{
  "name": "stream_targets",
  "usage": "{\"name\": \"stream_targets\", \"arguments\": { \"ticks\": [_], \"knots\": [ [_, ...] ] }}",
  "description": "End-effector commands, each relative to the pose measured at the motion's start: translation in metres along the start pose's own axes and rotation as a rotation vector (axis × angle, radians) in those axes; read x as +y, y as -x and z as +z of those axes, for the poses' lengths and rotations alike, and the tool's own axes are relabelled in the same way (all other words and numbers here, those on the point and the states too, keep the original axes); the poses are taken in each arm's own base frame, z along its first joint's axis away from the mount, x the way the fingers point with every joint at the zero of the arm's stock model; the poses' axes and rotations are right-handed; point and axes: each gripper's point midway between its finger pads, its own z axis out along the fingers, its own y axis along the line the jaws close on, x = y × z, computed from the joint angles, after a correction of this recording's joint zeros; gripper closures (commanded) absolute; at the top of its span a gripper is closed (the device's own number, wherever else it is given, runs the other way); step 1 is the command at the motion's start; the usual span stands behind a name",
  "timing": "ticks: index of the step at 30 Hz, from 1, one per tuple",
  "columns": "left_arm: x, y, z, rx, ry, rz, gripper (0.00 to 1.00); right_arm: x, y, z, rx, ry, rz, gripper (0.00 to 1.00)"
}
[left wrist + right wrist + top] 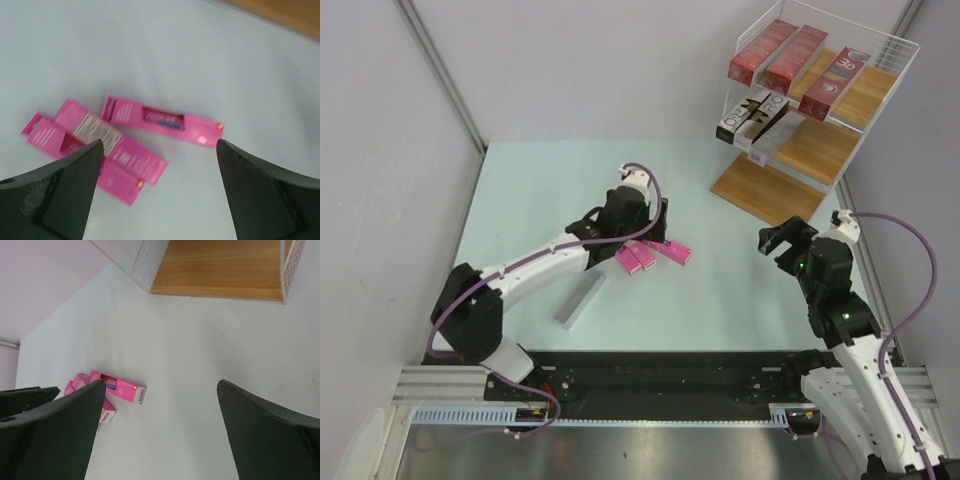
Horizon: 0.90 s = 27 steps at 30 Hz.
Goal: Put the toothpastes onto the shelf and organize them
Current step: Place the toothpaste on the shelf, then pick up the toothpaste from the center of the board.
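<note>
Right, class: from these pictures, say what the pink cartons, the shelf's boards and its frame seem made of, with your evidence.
Pink cartons: likely thin printed card, slightly glossy; folded end flaps and sharp creases show. Shelf boards: wood or wood-look laminate, matt; light-brown streaked grain. Shelf frame: probably white-coated metal wire; thin grid mesh.

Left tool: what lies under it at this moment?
Three pink cartons lie on the table, below the open left tool. From above, the tool hides part of them.
</note>
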Motion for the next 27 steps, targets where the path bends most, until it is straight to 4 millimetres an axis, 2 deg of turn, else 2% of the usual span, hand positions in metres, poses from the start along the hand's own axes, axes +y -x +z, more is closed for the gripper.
{"name": "stream_targets", "arguments": {
  "ticks": [1,2,3,7,11,15,20,24,27],
  "knots": [
    [0.052,-0.042,-0.042,0.136,0.184,0.037,0.0,0.014,-0.022,0.019,0.07,0.061,0.027,0.0],
    [0.057,-0.044,-0.05,0.14,0.197,0.012,0.0,0.013,-0.027,0.023,0.088,0.056,0.027,0.0],
    [0.068,-0.058,-0.055,0.17,0.223,0.006,0.0,0.015,-0.03,0.025,0.095,0.063,0.026,0.0],
    [0.096,-0.089,-0.079,0.228,0.277,-0.071,0.0,0.018,-0.035,0.029,0.11,0.069,0.023,0.0],
    [0.12,-0.104,-0.1,0.221,0.313,-0.176,0.0,0.02,-0.036,0.03,0.112,0.076,0.021,0.0],
    [0.132,-0.118,-0.113,0.235,0.323,-0.202,0.01,0.019,-0.038,0.03,0.119,0.076,0.017,0.0],
    [0.132,-0.136,-0.113,0.285,0.313,-0.204,0.0,0.019,-0.039,0.03,0.122,0.077,0.016,0.0],
    [0.128,-0.152,-0.105,0.324,0.279,-0.205,0.01,0.018,-0.039,0.029,0.121,0.076,0.012,0.0],
    [0.127,-0.17,-0.1,0.371,0.268,-0.202,0.05,0.018,-0.038,0.027,0.116,0.078,0.01,0.0]
  ]
}}
